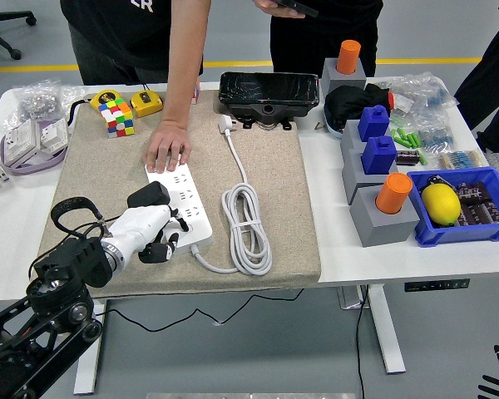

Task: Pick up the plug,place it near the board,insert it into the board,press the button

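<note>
My left hand (pixel 150 229), lower left, has its fingers pinching the black plug (pixel 148 195) over the power strip (pixel 183 208); a tilt could miss the socket.

White height-adjustable table (pixel 382 249) on white metal legs (pixel 386 328), with a control panel (pixel 437 285) under its near right edge. A beige felt mat (pixel 283 179) covers the centre-left of the tabletop. Grey smooth floor (pixel 233 41) beyond the far edge, crossed by a yellow line (pixel 33 68). Base of a black swivel chair (pixel 2 37) at far left. Lighting is even and diffuse.
</note>
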Robot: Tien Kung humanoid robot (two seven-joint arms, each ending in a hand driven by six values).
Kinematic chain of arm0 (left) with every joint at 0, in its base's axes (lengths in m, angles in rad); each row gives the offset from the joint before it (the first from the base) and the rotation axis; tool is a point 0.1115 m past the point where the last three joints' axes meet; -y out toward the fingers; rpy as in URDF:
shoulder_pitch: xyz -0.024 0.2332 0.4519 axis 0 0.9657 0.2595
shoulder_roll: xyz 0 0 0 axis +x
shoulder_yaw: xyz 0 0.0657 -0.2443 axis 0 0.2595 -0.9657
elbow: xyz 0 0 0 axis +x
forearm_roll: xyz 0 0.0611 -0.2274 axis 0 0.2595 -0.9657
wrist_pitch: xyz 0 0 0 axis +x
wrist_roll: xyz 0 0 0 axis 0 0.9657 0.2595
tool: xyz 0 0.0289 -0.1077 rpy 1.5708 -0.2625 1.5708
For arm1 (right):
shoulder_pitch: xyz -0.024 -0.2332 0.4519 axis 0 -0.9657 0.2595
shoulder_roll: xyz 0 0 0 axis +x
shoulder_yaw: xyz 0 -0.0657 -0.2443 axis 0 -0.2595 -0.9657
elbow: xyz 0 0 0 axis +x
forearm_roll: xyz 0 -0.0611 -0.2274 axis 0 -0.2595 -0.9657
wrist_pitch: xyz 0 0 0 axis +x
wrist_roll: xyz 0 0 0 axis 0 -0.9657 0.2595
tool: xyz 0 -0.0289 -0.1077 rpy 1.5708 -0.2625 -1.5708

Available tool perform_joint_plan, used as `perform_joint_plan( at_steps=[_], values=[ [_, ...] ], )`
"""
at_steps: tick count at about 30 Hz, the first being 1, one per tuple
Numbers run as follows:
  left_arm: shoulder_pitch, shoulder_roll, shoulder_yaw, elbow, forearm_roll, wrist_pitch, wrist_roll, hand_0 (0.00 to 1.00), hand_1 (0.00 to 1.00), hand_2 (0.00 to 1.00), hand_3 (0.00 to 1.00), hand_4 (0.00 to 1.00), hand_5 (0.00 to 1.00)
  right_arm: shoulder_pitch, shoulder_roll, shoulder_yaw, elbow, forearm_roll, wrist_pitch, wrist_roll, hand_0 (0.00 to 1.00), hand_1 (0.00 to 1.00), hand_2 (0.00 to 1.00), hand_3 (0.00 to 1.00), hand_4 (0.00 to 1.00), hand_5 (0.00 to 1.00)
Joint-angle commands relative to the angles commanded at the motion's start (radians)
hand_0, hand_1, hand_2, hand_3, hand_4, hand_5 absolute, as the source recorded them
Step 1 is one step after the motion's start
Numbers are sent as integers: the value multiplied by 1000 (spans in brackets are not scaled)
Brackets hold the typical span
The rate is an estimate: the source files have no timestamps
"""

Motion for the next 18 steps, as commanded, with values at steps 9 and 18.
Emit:
perform_joint_plan(
  at_steps=[9,18],
  values=[
    [-3,-2,5,-1,-1,2,-1,168,2,102,747,345,2,5,-2,-1,0,2,-1,0,669,578,600,637,998,998],
    [-5,-10,6,25,-5,9,-9,168,2,103,761,340,2,4,-1,-2,0,3,-1,0,669,578,600,637,998,998]
  ],
)
